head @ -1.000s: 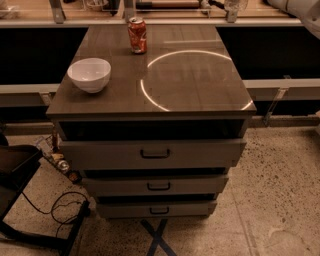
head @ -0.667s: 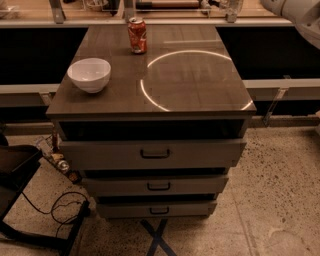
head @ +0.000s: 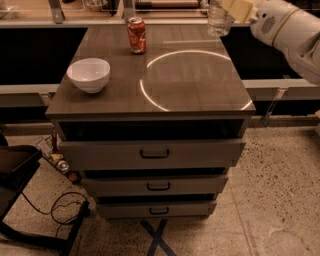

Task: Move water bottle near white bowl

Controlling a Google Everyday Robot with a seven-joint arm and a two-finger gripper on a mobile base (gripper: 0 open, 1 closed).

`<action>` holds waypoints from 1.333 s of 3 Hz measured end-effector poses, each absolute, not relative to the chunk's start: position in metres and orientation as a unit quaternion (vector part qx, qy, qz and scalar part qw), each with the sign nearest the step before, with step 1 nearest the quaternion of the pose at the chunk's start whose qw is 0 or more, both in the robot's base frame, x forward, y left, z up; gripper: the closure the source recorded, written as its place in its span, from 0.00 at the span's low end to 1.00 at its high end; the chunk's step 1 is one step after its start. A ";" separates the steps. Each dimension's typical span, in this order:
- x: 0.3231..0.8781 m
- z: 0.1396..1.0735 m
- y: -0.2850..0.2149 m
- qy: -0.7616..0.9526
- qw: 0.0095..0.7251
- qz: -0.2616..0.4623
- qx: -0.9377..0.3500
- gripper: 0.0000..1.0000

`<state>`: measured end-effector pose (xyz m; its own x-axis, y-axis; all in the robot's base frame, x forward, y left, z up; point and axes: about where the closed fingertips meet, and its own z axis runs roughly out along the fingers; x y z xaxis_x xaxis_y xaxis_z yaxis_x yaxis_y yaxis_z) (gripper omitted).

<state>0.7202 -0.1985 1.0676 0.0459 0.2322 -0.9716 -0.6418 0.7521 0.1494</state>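
Observation:
The water bottle [head: 218, 21] is clear and ribbed; only its lower part shows at the top edge, above the far right corner of the table [head: 190, 95]. My gripper [head: 232, 8] with tan pads is shut on the bottle from the right, and the white arm [head: 287, 32] reaches in from the upper right. The white bowl [head: 89, 74] sits on the left side of the table, far from the bottle.
A red soda can [head: 136, 35] stands at the table's far middle. A bright ring of light [head: 150, 97] lies on the tabletop. The cabinet has three drawers [head: 154, 153]. A dark chair [head: 15, 170] and cables [head: 60, 205] are at the lower left.
The arm has come further into view from the upper right, carrying the bottle left and down toward the table's far right corner. The bowl and can have not moved.

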 end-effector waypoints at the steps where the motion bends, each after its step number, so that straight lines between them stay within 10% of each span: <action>1: 0.686 1.048 -0.163 0.610 0.693 0.324 -0.204 1.00; 4: 0.646 0.995 -0.083 0.619 0.638 0.380 -0.256 1.00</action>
